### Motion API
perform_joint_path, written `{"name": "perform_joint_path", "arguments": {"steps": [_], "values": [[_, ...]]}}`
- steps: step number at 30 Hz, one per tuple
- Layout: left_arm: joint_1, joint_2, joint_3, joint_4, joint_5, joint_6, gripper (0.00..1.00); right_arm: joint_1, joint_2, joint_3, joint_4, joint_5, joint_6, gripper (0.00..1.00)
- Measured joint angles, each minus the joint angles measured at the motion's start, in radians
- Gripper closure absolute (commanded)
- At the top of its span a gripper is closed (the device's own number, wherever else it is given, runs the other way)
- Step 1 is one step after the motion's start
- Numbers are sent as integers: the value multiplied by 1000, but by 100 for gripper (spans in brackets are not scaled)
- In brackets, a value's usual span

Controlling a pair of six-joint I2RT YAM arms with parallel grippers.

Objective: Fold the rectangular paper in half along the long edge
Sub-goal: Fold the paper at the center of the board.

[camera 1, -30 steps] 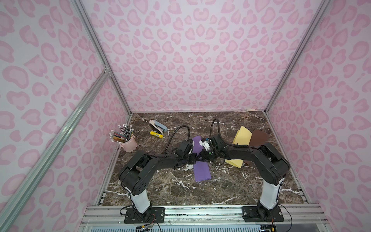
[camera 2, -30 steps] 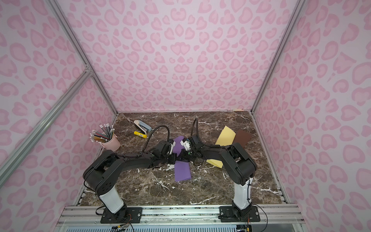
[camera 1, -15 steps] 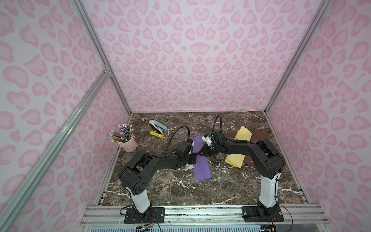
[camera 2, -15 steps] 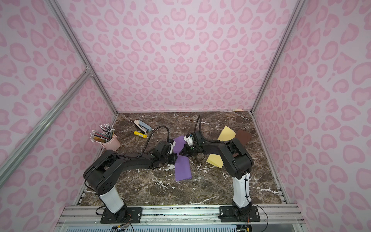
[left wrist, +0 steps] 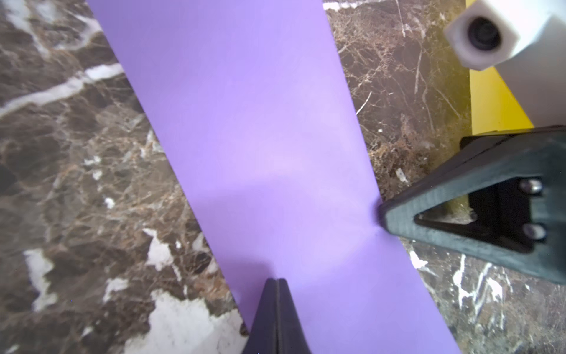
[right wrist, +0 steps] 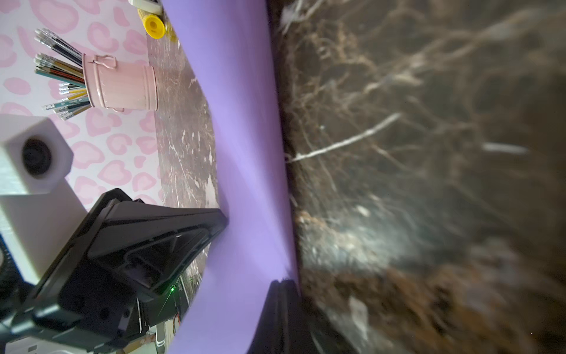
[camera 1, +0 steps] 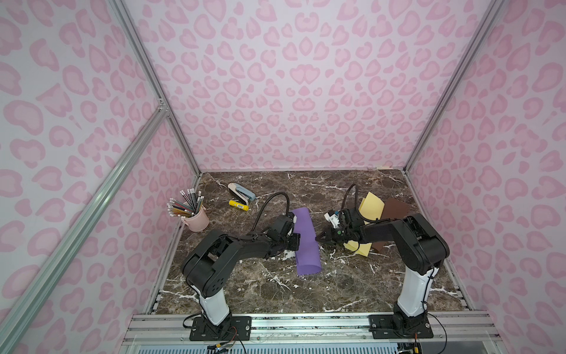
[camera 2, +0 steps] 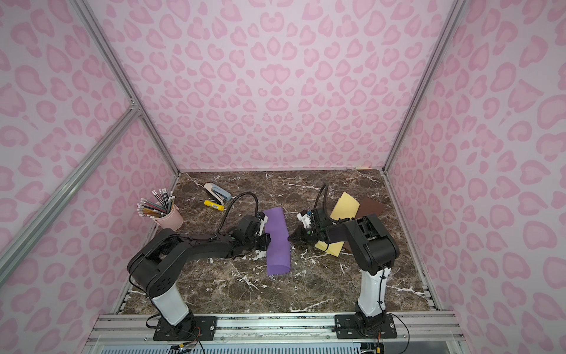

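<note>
Jaws on both arms are pressed fully together. The left jaws bring their joined tip onto one long edge of the purple paper [left wrist: 260,122], as the left wrist view shows. The right jaws meet the opposite long edge, where the sheet dimples slightly around the tip. Whether either pair has paper caught between its tips I cannot tell.

The purple paper lies on the marble bench [camera 1: 275,291] between the left arm [camera 1: 245,245] and the right arm [camera 1: 382,230], its length running away from the robot bases. In both top views it looks doubled over, bowed up with rounded ends rather than creased flat.

Just behind the right arm a yellow sheet [camera 1: 372,205] overlaps a brown sheet [camera 1: 396,210]. Well apart, toward the far left corner, sit a pink pencil cup [camera 1: 197,219], a yellow glue stick [camera 1: 238,205] and a stapler [camera 1: 241,191].
</note>
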Motion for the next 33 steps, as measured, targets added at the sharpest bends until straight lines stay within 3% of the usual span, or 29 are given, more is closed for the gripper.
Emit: {"name": "perform_joint_path", "arguments": {"steps": [5,15,20,25,33], "values": [[0,1,0,0,0,0,96,-15,-52,6,-85,51,-28,100],[0,1,2,-2,1,0,96,117,-47,104,-127,83,-28,100],[0,2,5,-8,1,0,96,97,-21,15,-40,64,23,100],[0,0,2,-5,-1,0,96,43,-87,-123,67,45,45,100],[0,0,6,-9,-4,0,96,50,-203,-161,-53,108,26,100]]}}
